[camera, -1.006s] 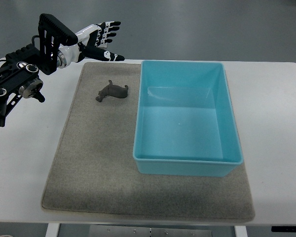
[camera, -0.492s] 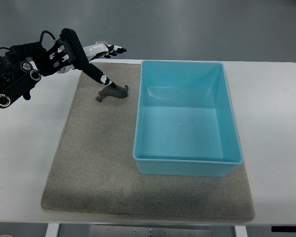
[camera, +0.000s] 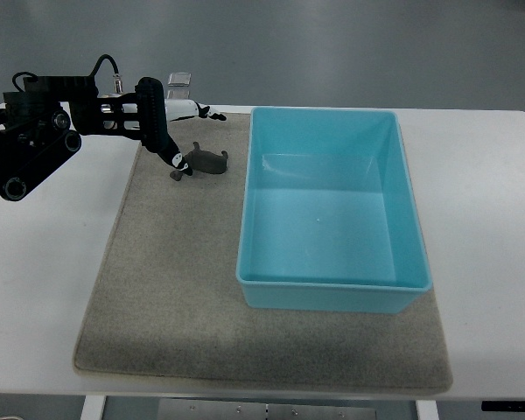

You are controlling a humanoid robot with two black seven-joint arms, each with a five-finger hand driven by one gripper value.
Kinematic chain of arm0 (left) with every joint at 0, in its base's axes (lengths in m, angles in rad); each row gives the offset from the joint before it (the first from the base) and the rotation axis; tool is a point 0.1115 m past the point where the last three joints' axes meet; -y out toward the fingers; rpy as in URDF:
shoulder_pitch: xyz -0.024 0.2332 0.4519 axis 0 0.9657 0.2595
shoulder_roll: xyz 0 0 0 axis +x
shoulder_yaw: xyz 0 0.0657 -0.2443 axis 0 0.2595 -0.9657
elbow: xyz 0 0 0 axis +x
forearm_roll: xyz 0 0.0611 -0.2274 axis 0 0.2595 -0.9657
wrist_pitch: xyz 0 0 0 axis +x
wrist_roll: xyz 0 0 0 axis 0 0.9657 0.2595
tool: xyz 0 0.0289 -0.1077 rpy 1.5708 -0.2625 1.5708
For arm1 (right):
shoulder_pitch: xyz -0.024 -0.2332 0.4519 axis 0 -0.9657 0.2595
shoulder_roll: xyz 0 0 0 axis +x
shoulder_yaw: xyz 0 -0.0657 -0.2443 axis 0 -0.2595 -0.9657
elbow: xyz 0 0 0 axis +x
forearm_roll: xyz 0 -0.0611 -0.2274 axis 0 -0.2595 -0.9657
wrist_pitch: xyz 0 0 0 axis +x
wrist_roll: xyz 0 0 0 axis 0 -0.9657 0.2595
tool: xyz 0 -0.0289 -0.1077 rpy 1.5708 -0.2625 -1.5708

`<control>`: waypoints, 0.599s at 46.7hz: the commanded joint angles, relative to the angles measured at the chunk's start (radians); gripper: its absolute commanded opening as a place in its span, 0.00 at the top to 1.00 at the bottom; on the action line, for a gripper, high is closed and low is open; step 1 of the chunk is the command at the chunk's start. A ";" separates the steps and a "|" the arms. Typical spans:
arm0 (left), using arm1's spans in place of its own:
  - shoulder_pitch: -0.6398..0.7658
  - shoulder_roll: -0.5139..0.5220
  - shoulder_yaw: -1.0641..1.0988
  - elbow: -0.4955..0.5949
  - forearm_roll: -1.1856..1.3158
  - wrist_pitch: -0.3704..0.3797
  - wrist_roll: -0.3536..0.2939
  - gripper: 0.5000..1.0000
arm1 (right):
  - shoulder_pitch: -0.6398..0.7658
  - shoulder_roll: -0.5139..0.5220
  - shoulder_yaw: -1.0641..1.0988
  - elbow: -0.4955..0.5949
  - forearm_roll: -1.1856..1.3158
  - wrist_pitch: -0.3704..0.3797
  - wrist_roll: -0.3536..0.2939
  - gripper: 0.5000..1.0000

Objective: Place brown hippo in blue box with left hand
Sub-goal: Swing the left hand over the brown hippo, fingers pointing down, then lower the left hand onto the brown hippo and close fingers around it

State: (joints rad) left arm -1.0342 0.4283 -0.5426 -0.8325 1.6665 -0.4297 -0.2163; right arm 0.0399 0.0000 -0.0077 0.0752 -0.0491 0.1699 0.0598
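One hippo (camera: pixel 206 161) beside left hand (camera: pixel 173 131)

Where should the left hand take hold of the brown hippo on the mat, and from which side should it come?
Probably across the body's middle, from above and from the left. The brown hippo lies on the grey mat, long axis roughly left to right. The blue box blocks its right side. The left hand is already at its left end.
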 commanded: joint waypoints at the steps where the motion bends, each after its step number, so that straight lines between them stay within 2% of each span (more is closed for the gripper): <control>1: -0.001 0.001 0.010 0.000 0.030 0.000 0.000 0.01 | 0.000 0.000 0.000 0.000 0.000 0.000 0.000 0.13; 28: -0.001 -0.016 0.042 0.001 0.101 0.014 0.008 0.02 | 0.000 0.000 0.000 0.000 0.000 -0.001 0.000 0.13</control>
State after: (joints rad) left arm -1.0336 0.4146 -0.5054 -0.8314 1.7669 -0.4164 -0.2088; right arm 0.0399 0.0000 -0.0077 0.0752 -0.0491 0.1700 0.0598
